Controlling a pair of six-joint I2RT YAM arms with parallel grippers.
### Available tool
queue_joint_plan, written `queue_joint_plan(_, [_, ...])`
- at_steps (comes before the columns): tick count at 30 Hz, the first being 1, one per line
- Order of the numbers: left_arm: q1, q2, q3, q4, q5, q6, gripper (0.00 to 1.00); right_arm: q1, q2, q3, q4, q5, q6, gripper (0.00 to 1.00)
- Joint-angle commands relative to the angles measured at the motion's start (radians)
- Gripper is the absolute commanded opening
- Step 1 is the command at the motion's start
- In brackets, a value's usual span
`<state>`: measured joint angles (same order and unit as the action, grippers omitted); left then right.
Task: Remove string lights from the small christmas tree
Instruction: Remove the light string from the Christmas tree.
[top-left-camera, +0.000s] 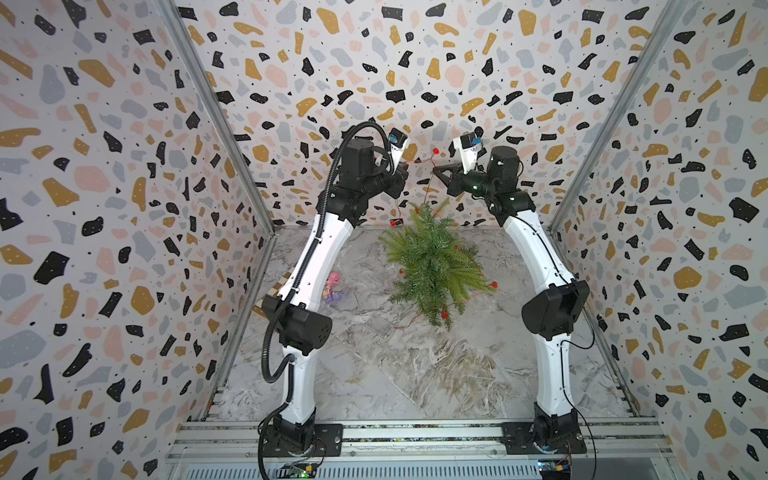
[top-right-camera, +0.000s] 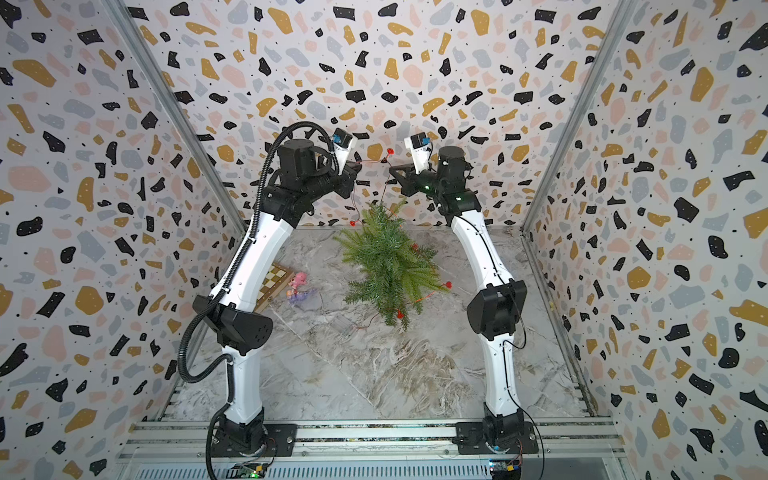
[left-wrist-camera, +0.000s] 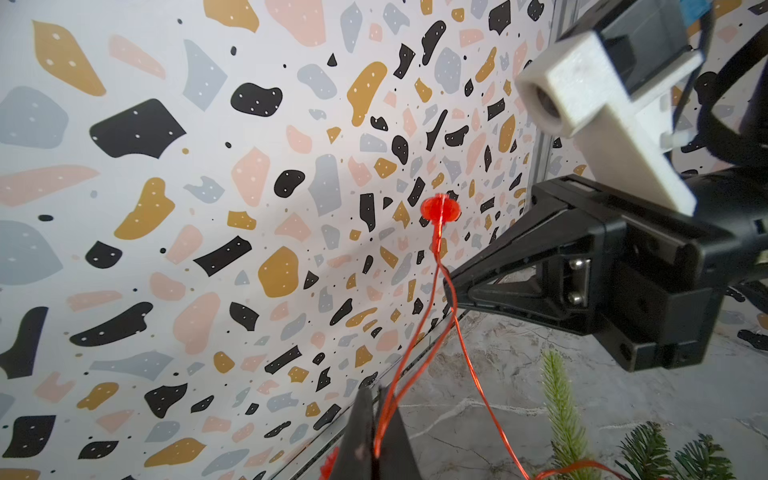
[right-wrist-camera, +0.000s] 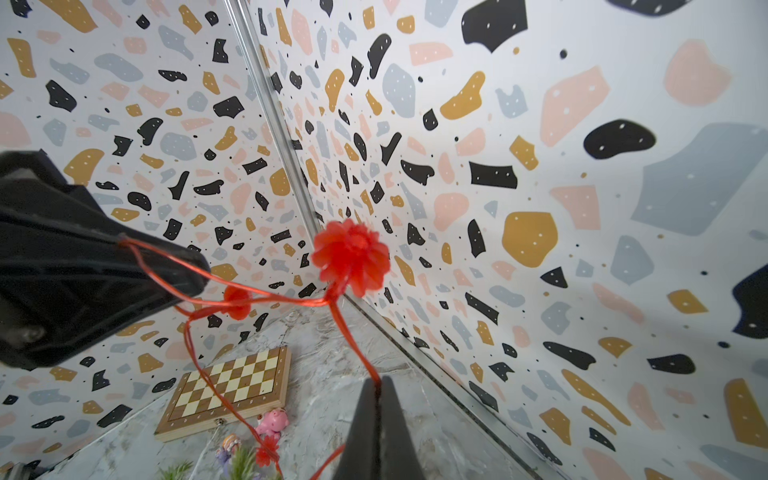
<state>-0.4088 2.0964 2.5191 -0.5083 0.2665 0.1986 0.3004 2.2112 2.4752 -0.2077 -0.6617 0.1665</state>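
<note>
Terrazzo-patterned walls enclose a marble tabletop (top-left-camera: 374, 374). In both top views the small christmas tree (top-left-camera: 432, 266) sits on that surface; whether it stands upright or leans cannot be told. Above the tree's tip, the left gripper (top-left-camera: 404, 167) and the right gripper (top-left-camera: 435, 170) face each other, close but apart, with a raised span of the string lights (top-left-camera: 435, 151) strung between them and running down to the tip. Further red bulbs (top-left-camera: 493, 284) show among and beside the tree's branches, and wire trails onto the table beside the tree. A toy figure (top-left-camera: 332, 286) lies well apart from the tree. In the left wrist view, the left gripper is clenched on a doubled strand of wire, one bulb standing above it. In the right wrist view, the right gripper is likewise pinched tight on the wire just under a large bulb; a chessboard (right-wrist-camera: 228, 386) lies beyond the tree. Assessment: removal is partial. One upper length is lifted free; most of the strand, judging by the bulbs in the branches, is yet to be unwound.
</note>
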Motion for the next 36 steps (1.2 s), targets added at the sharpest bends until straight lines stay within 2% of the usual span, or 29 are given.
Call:
queue_joint_plan(1, [-0.004,-0.035,0.006,0.031,-0.003,-0.006,0.0,-0.001,-0.085,0.042,0.044,0.058,-0.041,0.0])
queue_joint_plan(11, [-0.002,-0.049,-0.005,0.025,-0.006,-0.005,0.0,-0.001,-0.092,0.043,0.142,0.098,-0.043,0.0])
queue_joint_plan(19, [-0.002,-0.053,-0.012,0.012,-0.014,0.022,0.0,-0.007,-0.087,0.042,0.094,0.182,-0.113,0.0])
queue_joint_plan(28, [0.0,0.016,-0.003,0.048,-0.036,0.002,0.0,-0.069,-0.078,0.041,0.054,0.202,-0.079,0.0])
queue_joint_plan(29, [-0.001,0.027,-0.004,0.064,-0.042,-0.009,0.03,-0.074,-0.081,0.039,0.052,0.202,-0.075,0.0])
queue_joint_plan(30, [-0.001,0.035,-0.006,0.084,-0.045,-0.026,0.12,-0.079,-0.083,0.039,0.046,0.206,-0.073,0.0])
queue_joint_plan(32, [-0.001,0.052,0.001,0.101,-0.04,-0.051,0.38,-0.088,-0.088,0.039,0.034,0.217,-0.076,0.0])
queue_joint_plan(36, [-0.001,0.069,0.023,0.098,-0.032,-0.101,0.53,-0.105,-0.094,0.036,0.009,0.218,-0.069,0.0])
